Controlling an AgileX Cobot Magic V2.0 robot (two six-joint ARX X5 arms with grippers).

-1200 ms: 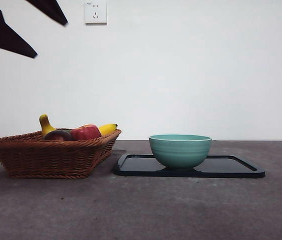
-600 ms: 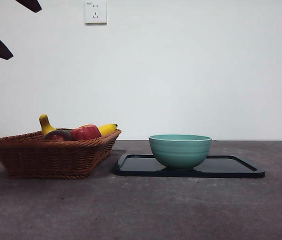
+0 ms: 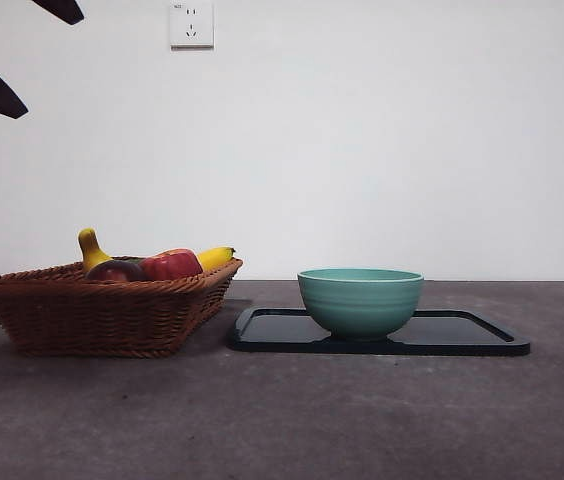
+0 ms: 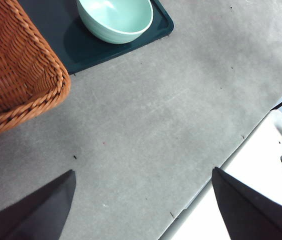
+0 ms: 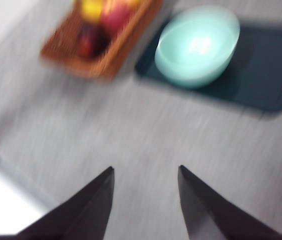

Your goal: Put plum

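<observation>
Now: glossy round plum (image 3: 114,270) in woven basket (image 3: 102,315); both fingers spread (empty)

The basket (image 3: 102,310) is woven brown wicker, its braided rim and ribbed walls rough and matt. In it, the plum (image 3: 115,270) has a smooth, dark maroon skin with a faint sheen, and the red apple (image 3: 171,265) beside it looks glossy. The banana (image 3: 214,258) has a smooth yellow peel. The bowl (image 3: 360,300) seems glazed ceramic, pale green, finely ridged outside and shiny inside. The tray (image 3: 462,335) is dark and smooth, slightly reflective. The table (image 3: 282,420) is grey, matt and lightly mottled.
</observation>
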